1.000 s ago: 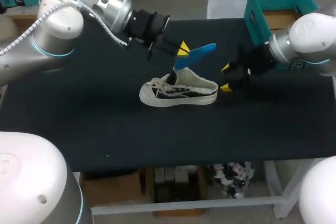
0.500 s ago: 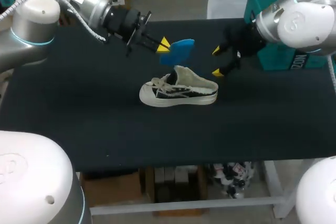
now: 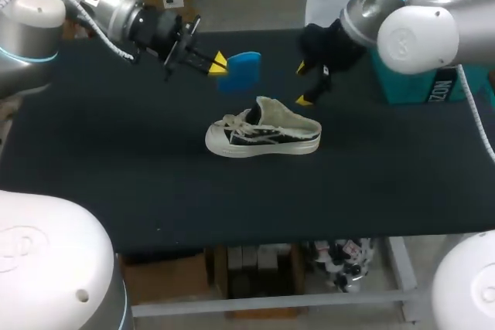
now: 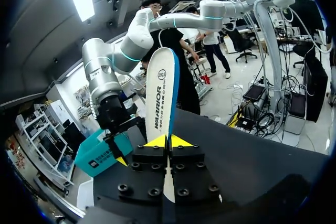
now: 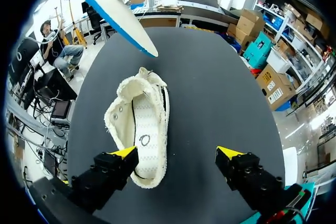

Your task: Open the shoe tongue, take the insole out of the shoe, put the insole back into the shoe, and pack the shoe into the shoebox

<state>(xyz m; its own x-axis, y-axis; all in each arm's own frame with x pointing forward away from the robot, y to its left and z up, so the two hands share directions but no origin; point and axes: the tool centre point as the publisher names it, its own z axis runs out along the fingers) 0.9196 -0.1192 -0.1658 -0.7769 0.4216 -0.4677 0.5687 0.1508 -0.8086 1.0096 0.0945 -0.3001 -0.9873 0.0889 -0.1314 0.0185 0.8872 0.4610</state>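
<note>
Shoe (image 3: 263,133) sits upright on its sole near mid-table (image 3: 116,191), apart from both grippers, laced toe end toward my left. From the right wrist view its mouth is wide open (image 5: 139,129), with pale lining and a bare footbed with a small ring mark showing. Insole (image 3: 244,69) is out of the shoe and in the air over the table, behind the shoe and a bit to my left, clear of it. It has a blue underside and a white top with print on it (image 4: 161,90). Left gripper (image 3: 217,63) is clamped on one end of the insole, fingers nearly together with only the thin insole between the yellow tips. The rest of it sticks straight out ahead of the fingers. Right gripper (image 3: 302,84) is spread wide and holds nothing. It hangs above the table just behind the shoe's right end. In its own view (image 5: 177,155) the shoe lies below it, nearer one finger than the other, touching neither. The insole's free tip (image 5: 107,9) shows beyond the shoe's far end. Shoebox (image 3: 421,86) is teal, at the far right of the table, mostly hidden by the right arm, well apart from the shoe.
</note>
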